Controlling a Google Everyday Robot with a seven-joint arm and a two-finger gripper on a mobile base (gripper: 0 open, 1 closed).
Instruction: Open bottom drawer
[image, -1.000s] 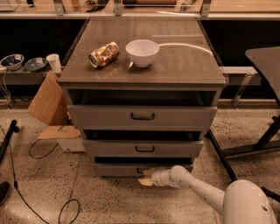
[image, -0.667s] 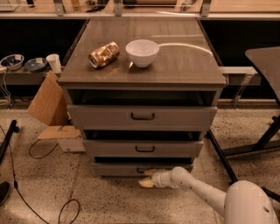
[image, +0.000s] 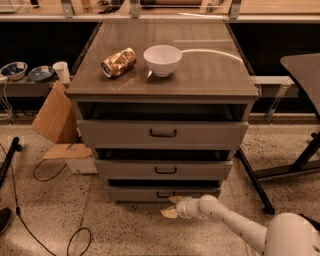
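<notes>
The bottom drawer (image: 135, 194) is the lowest and shortest of three grey drawer fronts on the cabinet, with a small dark bar handle (image: 164, 194) and a dark gap above it. It stands slightly pulled out, less than the two drawers above. My gripper (image: 170, 206) comes in low from the lower right on a white arm (image: 235, 225). Its pale fingertips sit right at the drawer's handle, one just below it and one lower near the floor. The fingers are spread apart and hold nothing.
On the cabinet top lie a crushed gold can (image: 119, 62) and a white bowl (image: 162, 60). Cardboard (image: 55, 120) leans at the cabinet's left. Black cables (image: 45, 172) lie on the speckled floor. A dark table leg (image: 254, 181) slants at the right.
The gripper has stayed at the bottom drawer's handle, shifting only very slightly. The drawer has not visibly moved.
</notes>
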